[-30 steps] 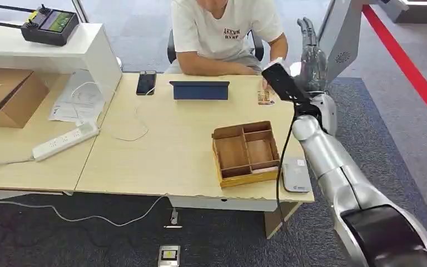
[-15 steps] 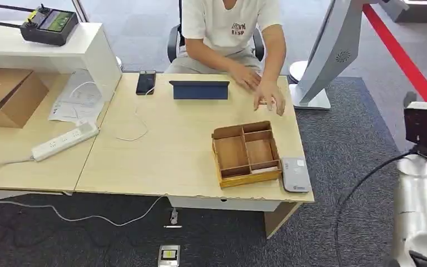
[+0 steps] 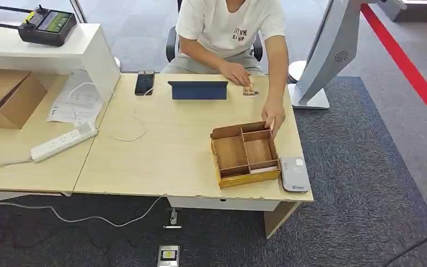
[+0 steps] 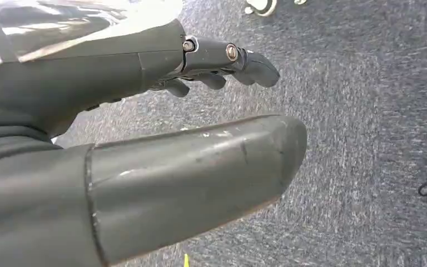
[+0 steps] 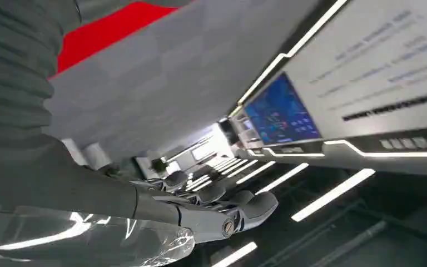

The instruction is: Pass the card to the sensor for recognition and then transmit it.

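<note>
Grey ribbed cover, thick grey thumb [image 4: 200,167], darker fingers [image 5: 222,208] (silver screws at the joints).

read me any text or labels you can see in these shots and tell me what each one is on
No text reads for certain.
Person's white T-shirt: red chest print, too small to read.
Grey card sensor: small mark, illegible.
Papers: print too small.
Wall panels in the right wrist view: blurred lines of lettering.
Blue screen: blurred.

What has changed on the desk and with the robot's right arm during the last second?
The right arm swung from above the desk off to the right, out of the head view. The person's hand moved to the wooden tray; a card lies by the tablet. Tray, sensor and phone stayed.
</note>
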